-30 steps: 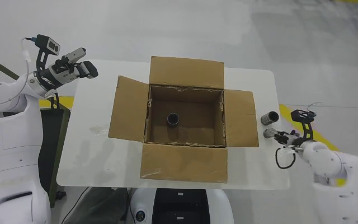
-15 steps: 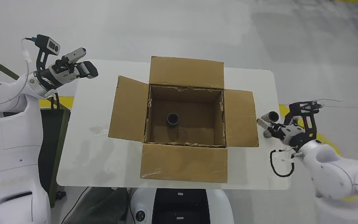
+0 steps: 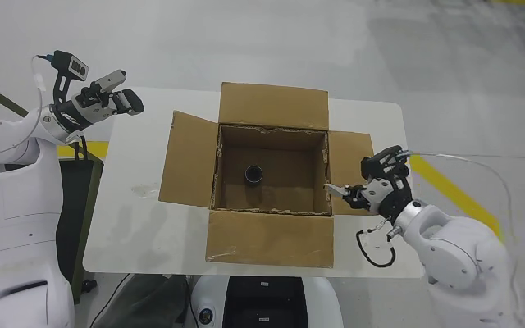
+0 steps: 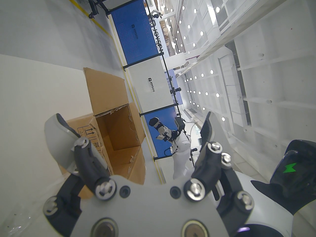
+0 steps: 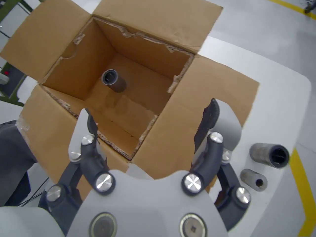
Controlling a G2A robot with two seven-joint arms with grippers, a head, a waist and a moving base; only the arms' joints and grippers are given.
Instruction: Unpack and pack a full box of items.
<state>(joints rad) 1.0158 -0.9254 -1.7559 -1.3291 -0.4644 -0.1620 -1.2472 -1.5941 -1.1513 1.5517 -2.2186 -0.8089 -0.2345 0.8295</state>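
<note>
Unpacking is seemingly nearing completion: large cylinder (image 5: 269, 154) and small cylinder (image 5: 254, 180) are lying on the tabletop (image 5: 271, 87), third cylinder (image 5: 113, 80) is sitting in the box (image 5: 158, 13). Right gripper (image 5: 148, 114) and left gripper (image 4: 133, 122) are hanging spread, empty.

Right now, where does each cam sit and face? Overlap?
Top view: above the arms, facing down; table, box, left gripper, right gripper show.
Left wrist view: behind the open left gripper, facing across the table to the box.
Right wrist view: behind the open right gripper, facing down into the box at the cylinder.
Shared: box in all; cylinder in top and right wrist.
</note>
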